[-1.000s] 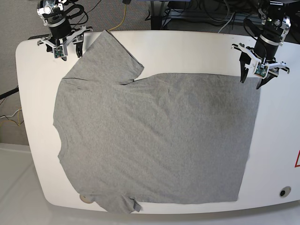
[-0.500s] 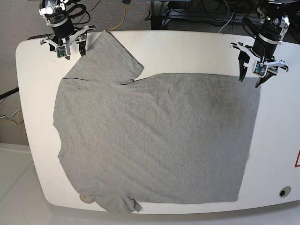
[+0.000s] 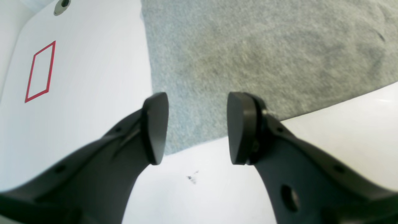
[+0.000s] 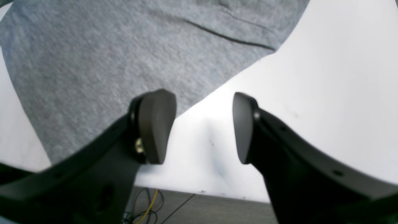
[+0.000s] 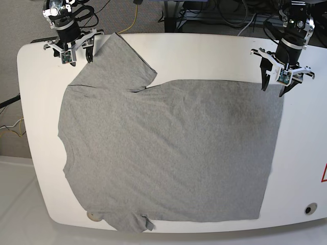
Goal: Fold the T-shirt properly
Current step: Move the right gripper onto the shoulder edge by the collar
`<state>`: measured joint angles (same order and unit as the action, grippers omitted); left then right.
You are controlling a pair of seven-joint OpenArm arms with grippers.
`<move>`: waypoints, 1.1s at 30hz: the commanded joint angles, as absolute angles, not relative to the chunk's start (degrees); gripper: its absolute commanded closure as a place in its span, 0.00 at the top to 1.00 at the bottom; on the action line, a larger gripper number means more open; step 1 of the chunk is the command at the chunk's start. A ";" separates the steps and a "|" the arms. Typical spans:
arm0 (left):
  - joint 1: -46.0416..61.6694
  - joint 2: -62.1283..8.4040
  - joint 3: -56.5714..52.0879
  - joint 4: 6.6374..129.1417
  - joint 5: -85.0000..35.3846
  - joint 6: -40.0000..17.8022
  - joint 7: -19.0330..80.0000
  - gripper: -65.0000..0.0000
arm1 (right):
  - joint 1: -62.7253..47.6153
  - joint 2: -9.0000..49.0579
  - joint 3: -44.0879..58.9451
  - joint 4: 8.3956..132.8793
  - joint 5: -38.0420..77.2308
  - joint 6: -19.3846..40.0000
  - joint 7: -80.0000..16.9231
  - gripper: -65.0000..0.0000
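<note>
The T-shirt (image 5: pixel 168 153) lies spread flat on the white table (image 5: pixel 204 56), plain grey side up, with one sleeve (image 5: pixel 120 64) angled toward the far left corner. My left gripper (image 5: pixel 273 91) hangs open well above the shirt's far right hem corner. In the left wrist view its fingers (image 3: pixel 155 127) straddle that corner of the T-shirt (image 3: pixel 264 56), with nothing between them. My right gripper (image 5: pixel 79 58) stands open at the sleeve's far edge. In the right wrist view the right gripper (image 4: pixel 203 127) shows bare table in its gap, with the sleeve (image 4: pixel 108 56) under its left finger.
A red outlined mark (image 3: pixel 40 71) and a round hole (image 5: pixel 309 209) sit near the table's right edge. Cables (image 4: pixel 149 202) run on the carpet beyond the far edge. The shirt's lower sleeve (image 5: pixel 135 222) reaches the front edge.
The right gripper has drifted a little toward the sleeve. The left gripper has stayed in place. Both stay open and the shirt has not moved.
</note>
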<state>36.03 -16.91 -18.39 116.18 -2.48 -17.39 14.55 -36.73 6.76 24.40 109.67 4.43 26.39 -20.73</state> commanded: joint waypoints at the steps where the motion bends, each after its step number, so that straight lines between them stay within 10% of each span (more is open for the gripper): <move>1: 36.60 -17.88 -18.75 116.86 -2.88 -16.95 13.27 0.44 | -37.11 6.95 24.42 111.25 4.64 26.23 -19.43 0.49; 33: 36.98 -17.79 -19.18 115.22 -2.78 -16.74 13.17 0.45 | -35.91 6.94 17.89 104.55 6.36 33.16 -23.66 0.50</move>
